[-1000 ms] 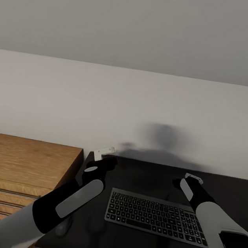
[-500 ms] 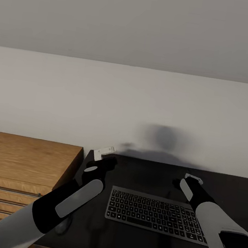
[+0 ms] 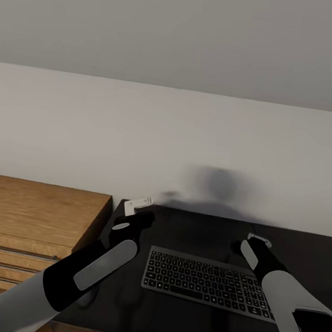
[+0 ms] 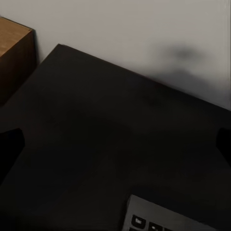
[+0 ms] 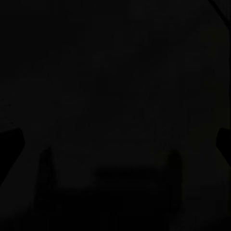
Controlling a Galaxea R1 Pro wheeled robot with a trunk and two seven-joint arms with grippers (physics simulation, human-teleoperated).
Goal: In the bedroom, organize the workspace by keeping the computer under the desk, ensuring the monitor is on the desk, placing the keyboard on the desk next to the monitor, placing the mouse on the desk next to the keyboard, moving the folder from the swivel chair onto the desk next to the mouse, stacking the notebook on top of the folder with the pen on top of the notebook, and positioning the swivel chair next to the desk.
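The grey keyboard with black keys (image 3: 207,282) lies flat on the glossy black desk (image 3: 198,234), close to its front edge. My left gripper (image 3: 138,216) hovers over the desk just beyond the keyboard's left end. In the left wrist view, that gripper (image 4: 115,144) is open, its fingertips (image 4: 9,147) far apart, with a keyboard corner (image 4: 154,219) below. My right gripper (image 3: 256,242) hangs over the keyboard's far right edge. The right wrist view is very dark, and the right gripper (image 5: 115,139) stands open over the desk. A rounded dark shape (image 3: 87,297) under my left forearm may be the mouse.
A low light-wood chest of drawers adjoins the desk's left end. A plain pale wall (image 3: 169,145) rises right behind the desk, under a sloped grey ceiling. My shadow falls on the wall above the desk.
The whole head view has shifted a little, so the desk's front edge now shows at the bottom. The arms keep their places in the view, while the keyboard sits slightly higher.
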